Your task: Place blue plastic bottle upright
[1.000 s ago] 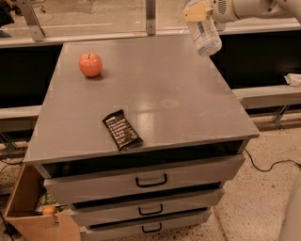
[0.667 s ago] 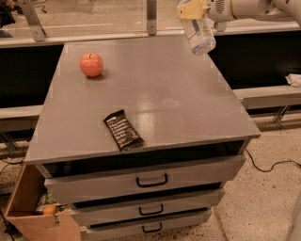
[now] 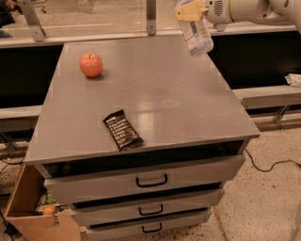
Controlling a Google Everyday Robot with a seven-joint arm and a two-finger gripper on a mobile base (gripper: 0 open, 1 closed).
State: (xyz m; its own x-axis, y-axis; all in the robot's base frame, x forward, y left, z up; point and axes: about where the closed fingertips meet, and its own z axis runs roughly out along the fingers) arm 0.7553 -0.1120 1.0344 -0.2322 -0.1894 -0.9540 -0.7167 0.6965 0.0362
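The blue plastic bottle [image 3: 196, 36] is a clear, faintly blue bottle with a pale label. It hangs in the air above the far right corner of the grey cabinet top [image 3: 178, 103], its base pointing down and a little to the right. My gripper [image 3: 190, 11], with cream-coloured fingers [image 3: 186, 12], is shut on the bottle's upper end at the top of the view. The white arm reaches in from the upper right. The bottle's cap is hidden by the gripper.
A red apple [image 3: 91, 64] sits at the far left of the cabinet top. A dark snack bar wrapper [image 3: 122, 130] lies near the front edge. Drawers [image 3: 150, 181] are below. An open cardboard box [image 3: 33, 207] stands on the floor at the left.
The gripper has carried the bottle a little to the left and slightly up. The apple and wrapper have not moved.
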